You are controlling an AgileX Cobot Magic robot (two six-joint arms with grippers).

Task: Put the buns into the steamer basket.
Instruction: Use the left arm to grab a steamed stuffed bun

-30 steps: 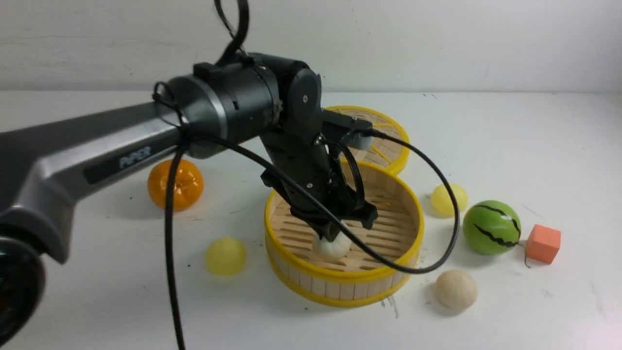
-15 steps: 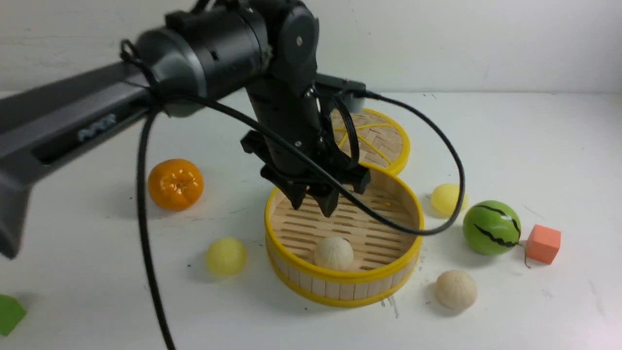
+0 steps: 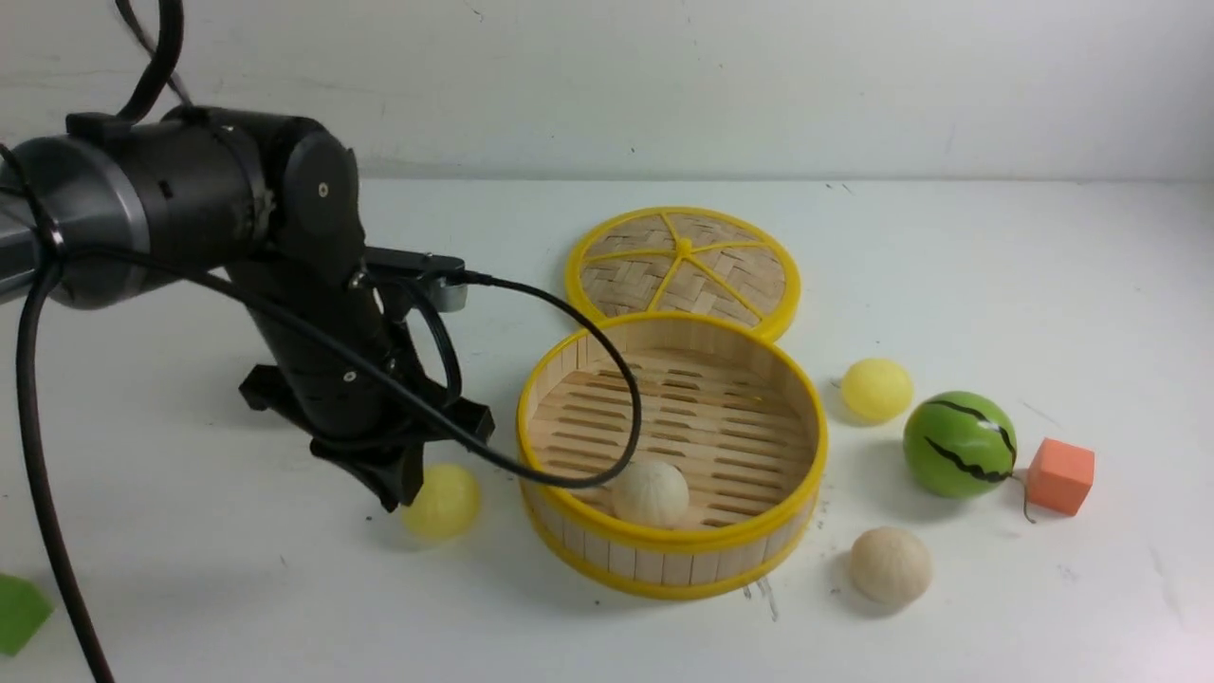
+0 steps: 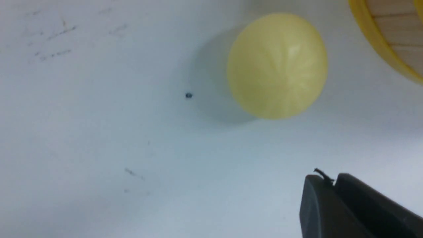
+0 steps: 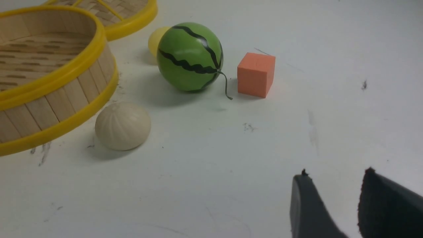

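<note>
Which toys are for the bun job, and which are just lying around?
For the job:
- beige-white bun in the steamer basket
- beige-white bun outside
- two yellow buns

Just lying about:
- woven lid
- watermelon ball
- orange-red block
- green object

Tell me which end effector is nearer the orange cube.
Right. The right end effector is over the table just on the cube's near side; the left one is far across, beyond the basket, by a yellow bun.
</note>
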